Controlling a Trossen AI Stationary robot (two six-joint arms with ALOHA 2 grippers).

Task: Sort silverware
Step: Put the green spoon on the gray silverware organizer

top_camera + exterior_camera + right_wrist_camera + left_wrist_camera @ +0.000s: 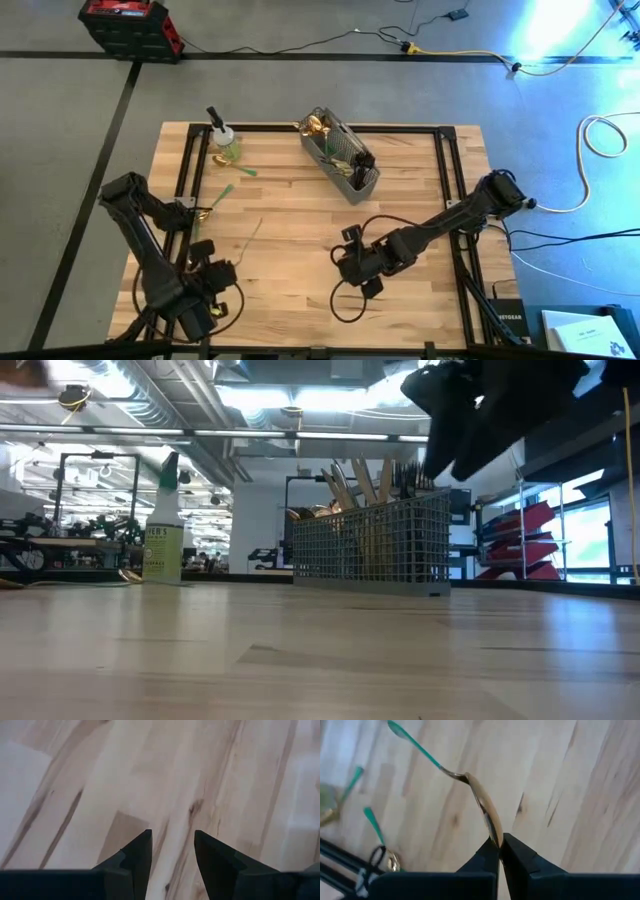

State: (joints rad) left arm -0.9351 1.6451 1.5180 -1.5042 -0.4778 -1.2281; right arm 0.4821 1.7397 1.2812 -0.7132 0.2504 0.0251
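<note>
**Gold spoon pinched at the bowl**

Seen past two dark fingers [520, 857] of the left gripper [500, 842], pressed together on the tip of a shiny gold spoon with a slim green handle [481, 805]. Bowl caught edge-on between the fingertips, neck and handle running away from them over the pale wooden tabletop [570, 780]. Beyond, off to one side, two more green-handled pieces [372, 822] lying on the boards, one blurred at the frame's edge [342, 792]. Near them, a black frame rail [340, 860] with a loop of black cable [376, 854].
</note>
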